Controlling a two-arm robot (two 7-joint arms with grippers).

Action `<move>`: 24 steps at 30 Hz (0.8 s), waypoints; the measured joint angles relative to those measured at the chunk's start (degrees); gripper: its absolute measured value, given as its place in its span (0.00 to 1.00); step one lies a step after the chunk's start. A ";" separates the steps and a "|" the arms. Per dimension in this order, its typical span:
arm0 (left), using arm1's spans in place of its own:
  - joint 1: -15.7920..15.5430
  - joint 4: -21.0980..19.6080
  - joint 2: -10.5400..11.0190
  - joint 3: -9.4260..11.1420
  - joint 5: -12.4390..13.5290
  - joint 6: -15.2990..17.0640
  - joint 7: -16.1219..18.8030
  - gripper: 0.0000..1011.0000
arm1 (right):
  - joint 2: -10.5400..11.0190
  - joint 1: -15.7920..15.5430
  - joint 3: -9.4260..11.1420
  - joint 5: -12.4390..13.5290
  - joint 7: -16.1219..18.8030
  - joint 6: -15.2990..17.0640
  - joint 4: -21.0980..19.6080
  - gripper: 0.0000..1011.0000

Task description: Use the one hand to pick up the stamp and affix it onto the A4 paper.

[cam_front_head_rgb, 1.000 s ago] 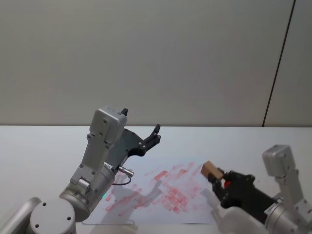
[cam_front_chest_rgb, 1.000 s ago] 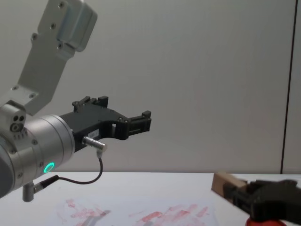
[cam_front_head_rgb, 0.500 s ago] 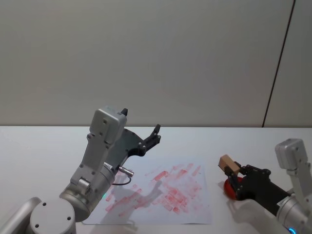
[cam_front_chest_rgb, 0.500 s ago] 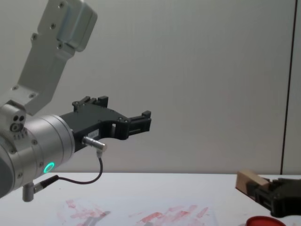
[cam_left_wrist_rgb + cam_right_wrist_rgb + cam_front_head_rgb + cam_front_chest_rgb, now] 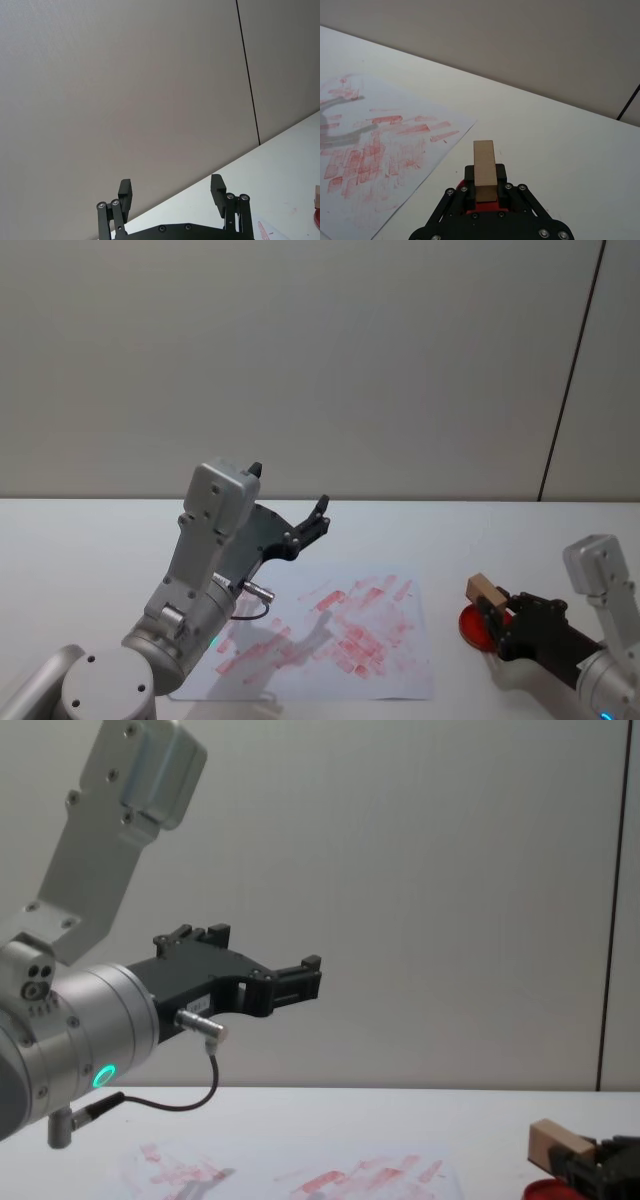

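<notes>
Black metal links of the right claw (image 5: 487,605) sit nearest, at the right near edge of the smooth white worktop (image 5: 90,540), pinching the stamp (image 5: 484,591) between its fingers. Seen in the right wrist view, that stamp (image 5: 484,163) is a plain rectangular block of light tan wood with a matte face, sticking out past the fingertips. Just under and behind it lies a flat round red ink pad (image 5: 474,625), partly covered by the claw; in the chest view the wood block (image 5: 551,1143) sits directly above the pad's red rim (image 5: 548,1190), whether touching it cannot be told.

To the left, well apart from the stamp, the A4 paper (image 5: 395,677) lies flat on the worktop, a thin white sheet smeared with rows of blotchy red rectangular marks.

Farther left and raised over the sheet's left part, the left claw (image 5: 320,515) hangs in the air on a rounded silver arm, its two blocky black fingers (image 5: 218,187) spread wide around nothing. A flat grey wall (image 5: 320,360) closes the far side.
</notes>
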 joint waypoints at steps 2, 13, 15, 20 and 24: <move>0.00 0.00 0.00 0.00 0.00 0.00 0.00 0.99 | -0.01 0.09 0.00 -0.20 0.11 0.06 0.38 0.21; 0.00 0.00 0.00 0.00 0.00 0.00 0.00 0.99 | 0.05 0.42 -0.08 -1.32 0.82 0.68 1.79 0.23; 0.00 0.00 0.00 0.00 0.00 0.00 0.00 0.99 | 0.07 0.43 -0.09 -1.40 0.86 0.78 1.88 0.26; 0.00 0.00 0.00 0.00 0.00 0.00 0.00 0.99 | 0.11 0.43 -0.09 -1.44 0.88 0.93 1.92 0.44; 0.00 0.00 0.00 0.00 0.00 0.00 0.00 0.99 | 0.15 0.37 0.04 -1.02 0.68 0.94 1.53 0.56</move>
